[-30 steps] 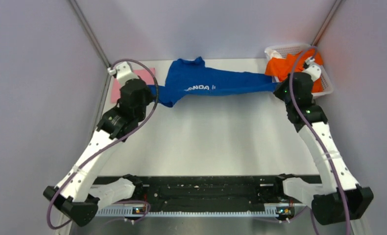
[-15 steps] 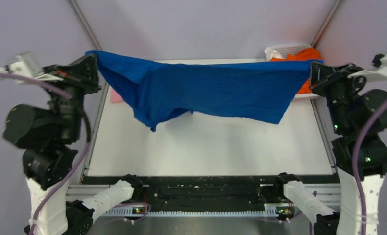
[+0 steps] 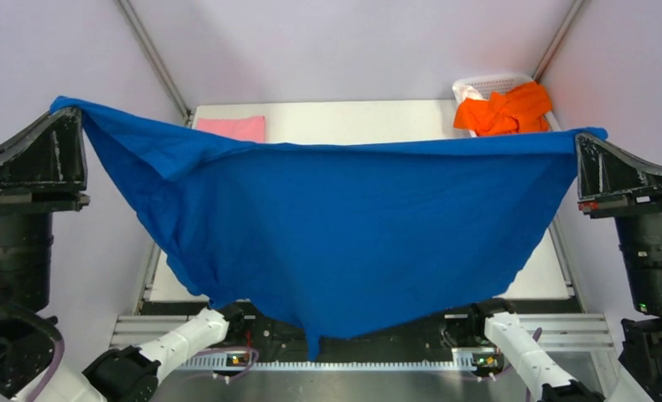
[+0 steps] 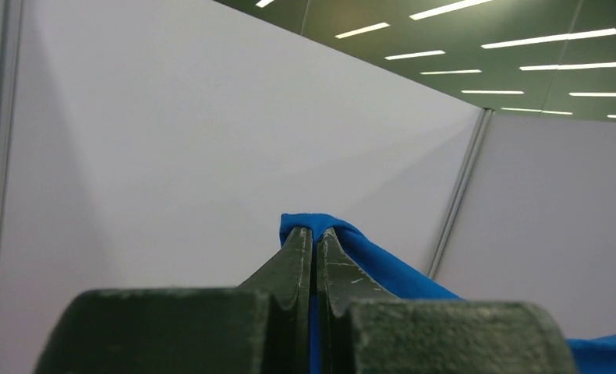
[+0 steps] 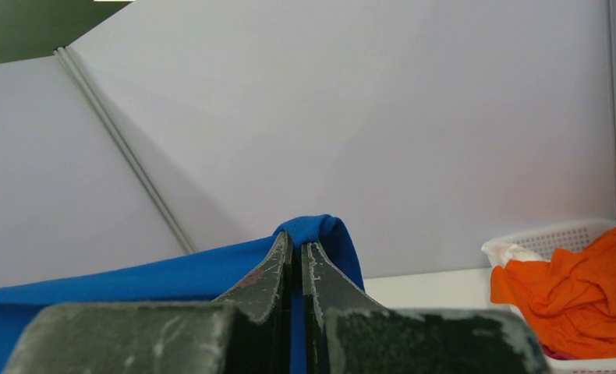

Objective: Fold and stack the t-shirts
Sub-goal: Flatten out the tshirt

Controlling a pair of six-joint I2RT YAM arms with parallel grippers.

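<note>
- The left gripper (image 4: 314, 234) is pinched tight on 1 corner of the blue t-shirt (image 3: 344, 226). In the left wrist view a small fold of blue cloth pokes out above its closed tips.
- The right gripper (image 5: 295, 241) is clamped the same way on the opposite corner, with a blue fold wrapped over its tips.
- The 2 grippers sit high up at the left and right edges of the overhead view, and the shirt is stretched between them as 1 wide sheet.
- The shirt's top edge runs almost straight from gripper to gripper, dipping slightly in the middle. Its lower edge hangs in a curve, with a narrow point of cloth lowest, in line with the arm bases.
- The hanging cloth hides most of the counter (image 3: 353, 117), so I cannot tell whether its lowest point touches anything.
- The pink t-shirt (image 3: 232, 127) lies flat at the far left of the counter, well apart from the grippers.
- The orange t-shirt (image 3: 504, 109) is bunched up in the white basket (image 3: 478, 85) at the far right corner, spilling over its rim.
</note>
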